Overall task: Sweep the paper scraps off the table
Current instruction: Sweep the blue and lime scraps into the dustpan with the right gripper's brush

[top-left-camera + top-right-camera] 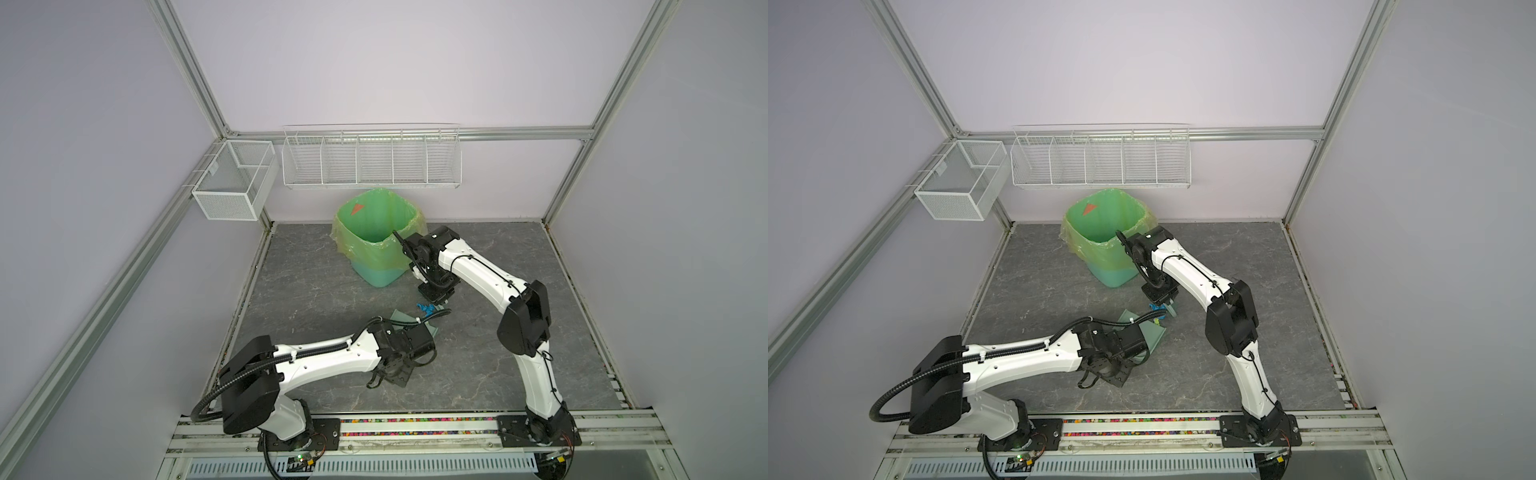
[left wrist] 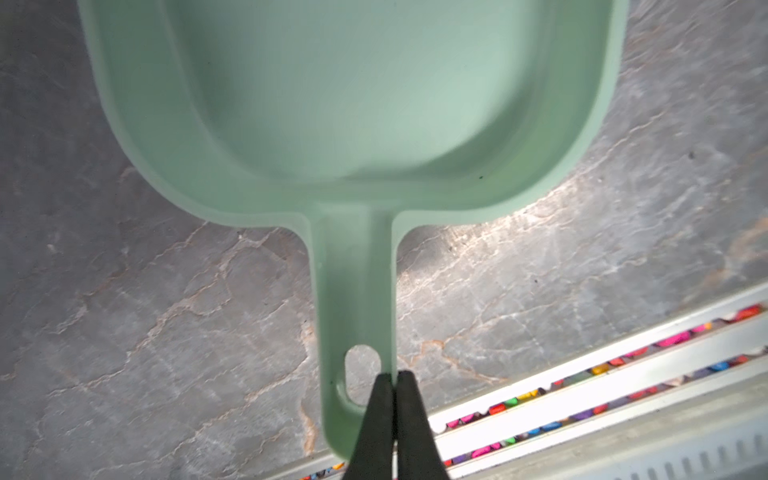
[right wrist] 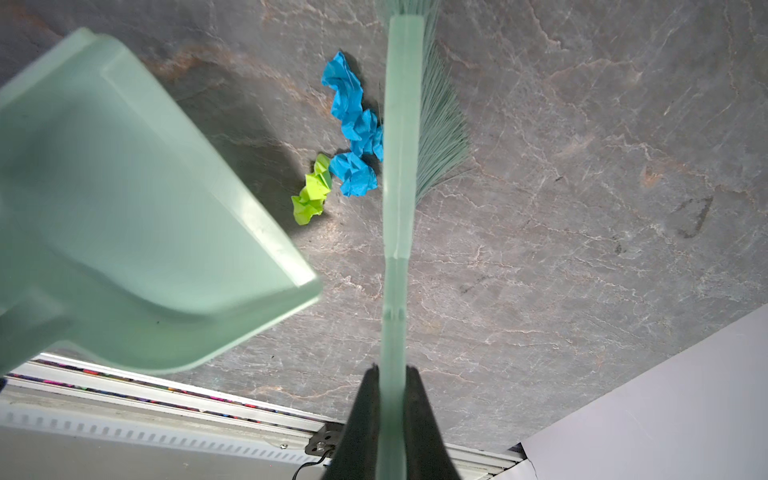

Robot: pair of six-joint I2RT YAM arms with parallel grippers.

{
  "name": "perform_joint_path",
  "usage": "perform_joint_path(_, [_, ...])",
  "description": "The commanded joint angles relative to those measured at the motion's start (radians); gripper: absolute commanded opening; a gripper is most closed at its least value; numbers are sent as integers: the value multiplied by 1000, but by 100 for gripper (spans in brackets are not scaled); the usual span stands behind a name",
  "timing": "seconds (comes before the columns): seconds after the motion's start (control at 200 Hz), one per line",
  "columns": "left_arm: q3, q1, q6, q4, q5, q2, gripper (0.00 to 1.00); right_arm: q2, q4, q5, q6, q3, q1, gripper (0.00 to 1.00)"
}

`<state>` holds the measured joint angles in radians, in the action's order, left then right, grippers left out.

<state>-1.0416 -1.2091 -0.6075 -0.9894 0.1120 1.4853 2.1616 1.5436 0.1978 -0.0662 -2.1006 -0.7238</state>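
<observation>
Lying against brush bristles [image 3: 440, 137], paper scraps [image 3: 353, 137], ahead of right hand [image 3: 392, 370]

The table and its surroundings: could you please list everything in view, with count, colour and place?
paper scraps: about three blue and one lime-green, on the table between dustpan and brush
dustpan: one, pale green, mid-table, held by its handle
brush: one, pale green, bristles beside the scraps
bin: one, green with a yellow-green liner, at the table's back
wire rack: one, white, on the back wall
mesh basket: one, white, on the left rail
coloured bits: many, mixed colours, in the front rail's slots
table: one, dark grey, veined
left gripper: black, shut on the dustpan's handle
right gripper: black, shut on the brush's handle
</observation>
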Motion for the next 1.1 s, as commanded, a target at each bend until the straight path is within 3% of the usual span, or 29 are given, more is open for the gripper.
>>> perform_joint_path(0.0, [-25,6,-21,-66,24,-22,0,-29,-4,-44,25,-10,-9,7])
perform_joint_path(0.735, [-18,8,21,-57,-64,72,0,21,25,26,40,-107,7,7])
perform_joint_path(1.095, [-11,37,51,-21,-109,107,0,35,30,-20,45,-96,3,7])
